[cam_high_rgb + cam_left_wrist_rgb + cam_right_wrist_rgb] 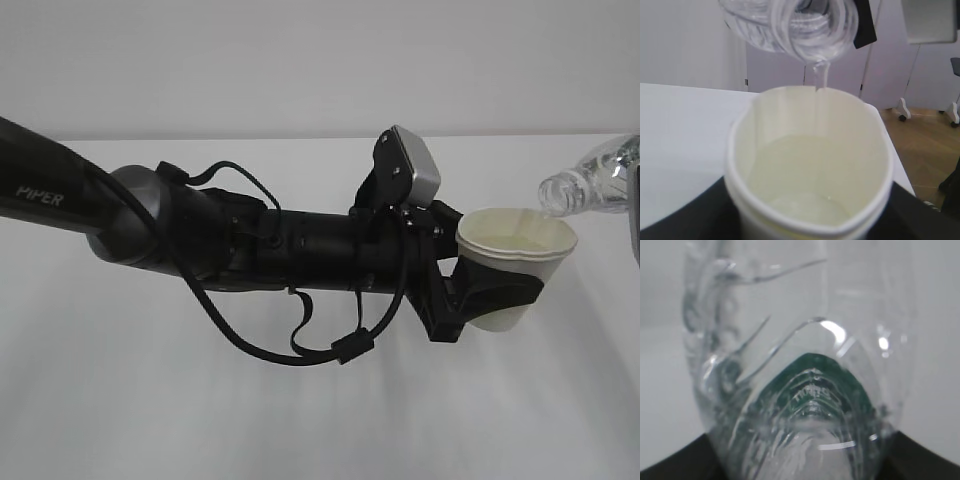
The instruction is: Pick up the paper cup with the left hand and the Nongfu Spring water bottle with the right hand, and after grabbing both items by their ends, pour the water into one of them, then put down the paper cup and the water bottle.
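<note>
**Water goes from the bottle into the cup**

I see the paper cup [518,262] held up in the air, above the white table [300,420], on the right side of the scene. Its rim is squashed a bit out of round. There is some water [805,187] in the bottom of it. A thin stream of water runs down from the bottle's mouth to the far edge of the cup.

The water bottle [590,182] is tipped over, with its open mouth just above the right side of the cup. It comes in from the far right. It is clear and bumpy, and I can see green through it up close.

My left hand [478,290] is clamped on the cup, with its black fingers around the cup's lower part. A grey camera box [415,165] sits on top of that arm, and loose black cables [270,340] hang under it.

My right hand [800,465] is clamped on the bottle's bottom end. I only see its dark edges.
</note>
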